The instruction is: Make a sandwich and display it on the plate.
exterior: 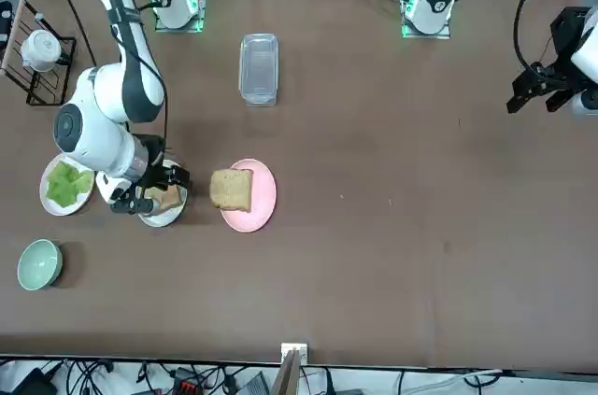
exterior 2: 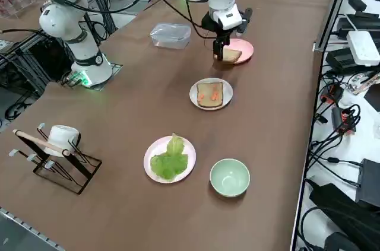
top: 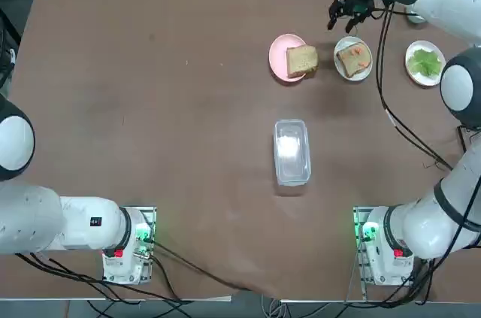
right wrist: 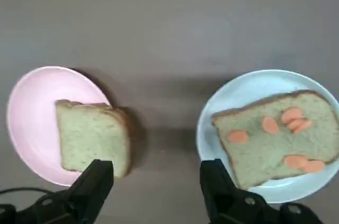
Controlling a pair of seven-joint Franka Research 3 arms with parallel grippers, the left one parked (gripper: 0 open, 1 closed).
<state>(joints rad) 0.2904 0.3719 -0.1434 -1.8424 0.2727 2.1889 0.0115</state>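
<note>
No assembled sandwich shows; its parts lie apart. One plain bread slice point(top: 302, 60) rests on a pink plate point(top: 278, 53). A second bread slice point(top: 354, 58), topped with orange slices point(right wrist: 270, 125), sits on a small white plate point(top: 366, 74). Green lettuce point(top: 426, 62) lies on another white plate point(top: 412, 70) further right. My right gripper point(top: 342, 19) hovers open and empty above the table, just beyond the gap between the pink plate point(right wrist: 32, 91) and the white plate point(right wrist: 233, 94). Its dark fingers point(right wrist: 95, 181) frame that gap in the wrist view.
A clear lidded container point(top: 291, 151) lies mid-table, nearer the bases. A pale green bowl point(exterior 2: 229, 177) stands beside the lettuce plate point(exterior 2: 151, 150). A wire rack with a white mug point(exterior 2: 56, 144) sits at the table's right corner. Cables crowd the far edge.
</note>
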